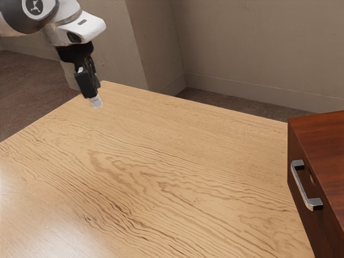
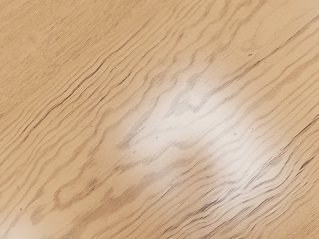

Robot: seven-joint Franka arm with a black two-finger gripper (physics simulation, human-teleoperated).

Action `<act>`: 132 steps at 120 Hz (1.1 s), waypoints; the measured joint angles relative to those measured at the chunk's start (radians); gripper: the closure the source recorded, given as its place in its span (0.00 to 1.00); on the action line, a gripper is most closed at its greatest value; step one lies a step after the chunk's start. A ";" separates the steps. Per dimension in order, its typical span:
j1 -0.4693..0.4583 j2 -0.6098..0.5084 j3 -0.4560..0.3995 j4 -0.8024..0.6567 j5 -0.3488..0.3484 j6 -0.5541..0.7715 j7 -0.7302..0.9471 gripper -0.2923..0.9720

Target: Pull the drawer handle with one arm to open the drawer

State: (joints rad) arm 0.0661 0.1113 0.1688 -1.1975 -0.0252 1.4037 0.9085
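exterior view: wood-grain table point(image 1: 161, 161), beige walls point(image 1: 258, 43), brown floor point(image 1: 29, 91); end effector point(image 1: 95, 101) abv table, open/closed unclear.

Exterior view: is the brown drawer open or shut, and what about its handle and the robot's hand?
Dark red-brown wooden drawer: looks shut, not pulled out.
Silver metal bar handle: untouched, on the drawer's front.
Black two-finger gripper: in the air above the light wooden table, far from the handle.
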 joint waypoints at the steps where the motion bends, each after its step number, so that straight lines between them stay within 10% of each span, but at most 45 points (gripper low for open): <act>1: 0.000 0.001 0.000 0.000 0.000 0.001 0.001 0.23; 31: 0.022 0.000 -0.008 -0.003 0.003 0.015 0.056 0.23; 60: -0.167 -0.214 -0.020 -0.211 0.010 0.000 0.149 0.23; 132: -0.343 -0.236 -0.130 -0.503 -0.155 0.291 0.963 0.23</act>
State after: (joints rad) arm -0.2772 -0.1244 0.0391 -1.7000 -0.1798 1.6944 1.8718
